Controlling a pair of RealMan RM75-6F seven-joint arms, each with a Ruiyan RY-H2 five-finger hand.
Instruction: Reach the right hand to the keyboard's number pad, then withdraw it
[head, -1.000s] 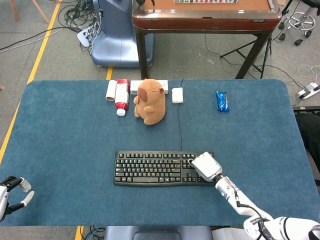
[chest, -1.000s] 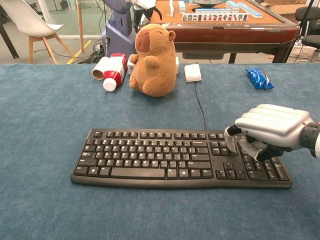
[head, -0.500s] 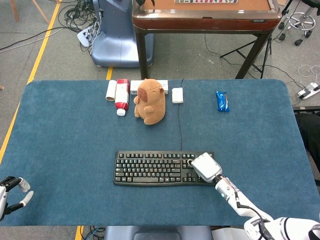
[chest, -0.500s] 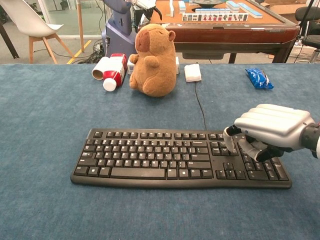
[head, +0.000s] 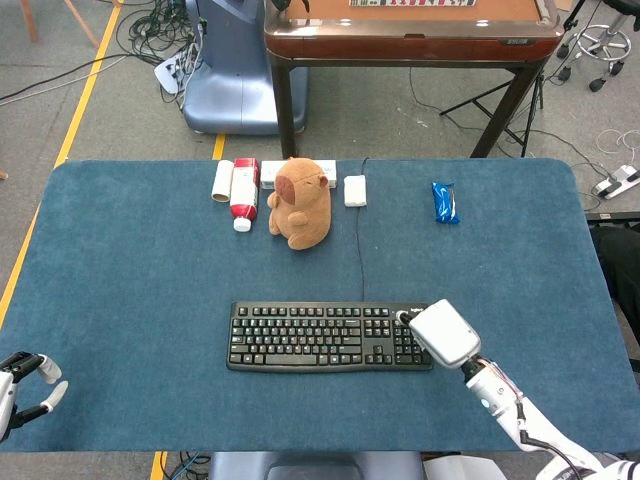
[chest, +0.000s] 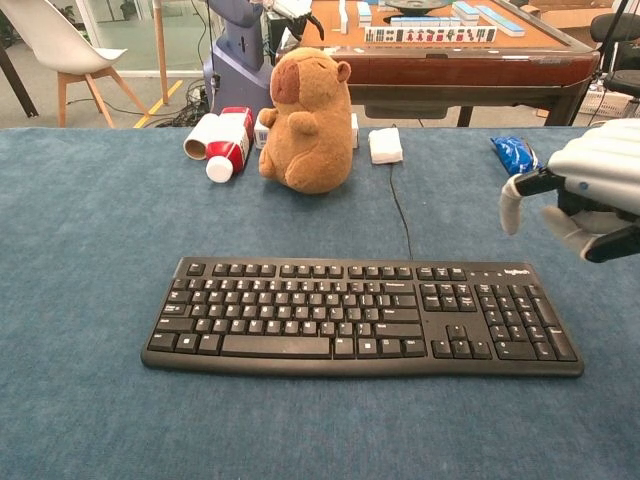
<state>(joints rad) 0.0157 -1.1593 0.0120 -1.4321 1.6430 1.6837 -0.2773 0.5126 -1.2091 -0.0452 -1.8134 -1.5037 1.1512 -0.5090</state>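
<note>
The black keyboard (head: 320, 337) (chest: 360, 318) lies near the front middle of the blue table, its number pad (chest: 510, 320) (head: 403, 342) at the right end. My right hand (chest: 580, 190) (head: 443, 333) hovers above and to the right of the number pad, off the keys. Its fingers are loosely curved with the thumb apart, and it holds nothing. In the head view it overlaps the keyboard's right edge. My left hand (head: 22, 385) rests at the front left corner of the table, fingers spread and empty.
A brown capybara plush (head: 300, 203) (chest: 308, 120) stands behind the keyboard, with a red-and-white bottle (head: 243, 190), a white box (head: 355, 190) and a blue packet (head: 445, 202) along the far edge. The keyboard's cable (head: 360, 250) runs back across the cloth.
My right hand has lifted off the number pad and drawn back to the right, uncovering the keys. The left hand and the keyboard have stayed put.
</note>
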